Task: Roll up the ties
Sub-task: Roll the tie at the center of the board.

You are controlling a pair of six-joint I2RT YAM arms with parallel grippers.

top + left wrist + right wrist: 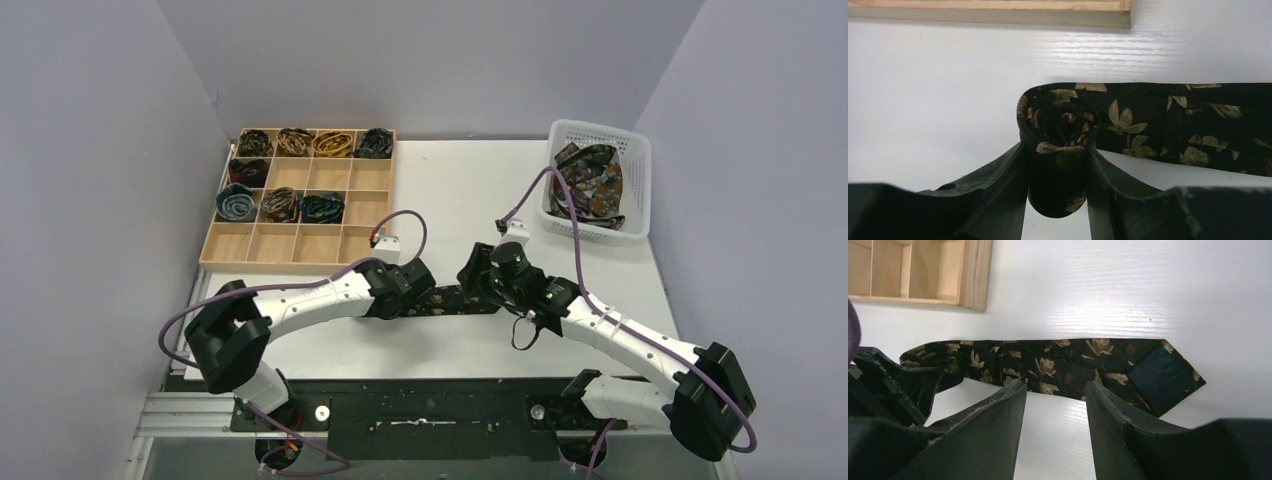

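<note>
A dark tie with gold flowers [458, 300] lies flat on the white table between my two grippers. In the left wrist view its end is rolled into a small coil [1058, 125], and the strip [1178, 125] runs off to the right. My left gripper [1057, 155] is shut on that coil, and it also shows in the top view [420, 285]. My right gripper [1055, 390] is open and empty, just in front of the flat strip [1048, 365] near its wide pointed end with a dark blue lining [1160, 377]. In the top view the right gripper [475, 272] is over the tie's right end.
A wooden compartment tray [300, 264] stands at the back left with several rolled ties [333, 144] in its far cells. A white basket [640, 170] at the back right holds a heap of ties [590, 185]. The tray's edge shows in both wrist views [998, 15] [975, 275].
</note>
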